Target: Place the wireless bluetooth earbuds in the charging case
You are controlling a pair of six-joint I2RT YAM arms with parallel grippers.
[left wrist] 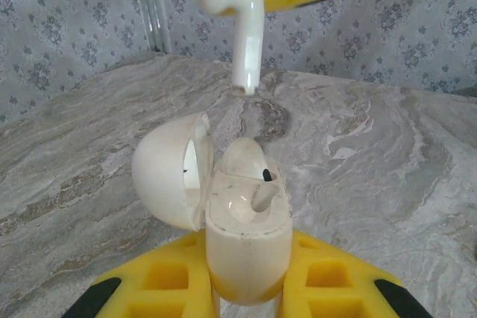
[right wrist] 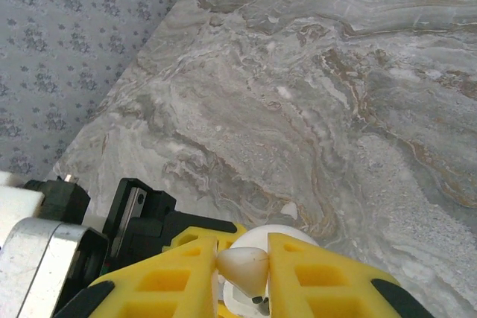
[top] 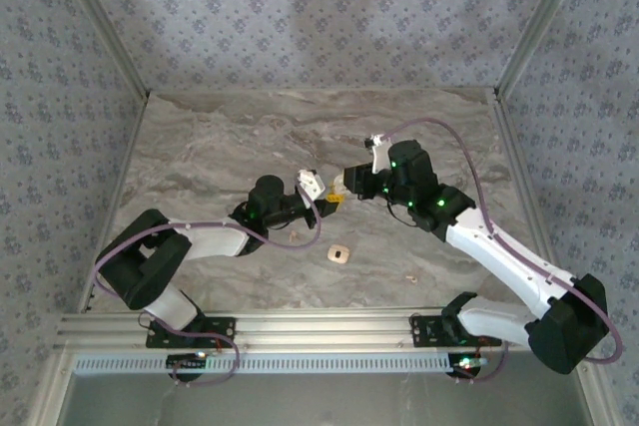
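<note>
Over the counter, the left claw clamps the open charging case, and the right claw pinches an earbud stem-down just above it. If the stem is misaligned, it may catch on the socket rim, tipping the case or twisting the earbud loose.

Grey marbled table with tan square

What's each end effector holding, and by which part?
Left end effector clamps the open charging case by its lower body; right end effector pinches an earbud by its head.
</note>
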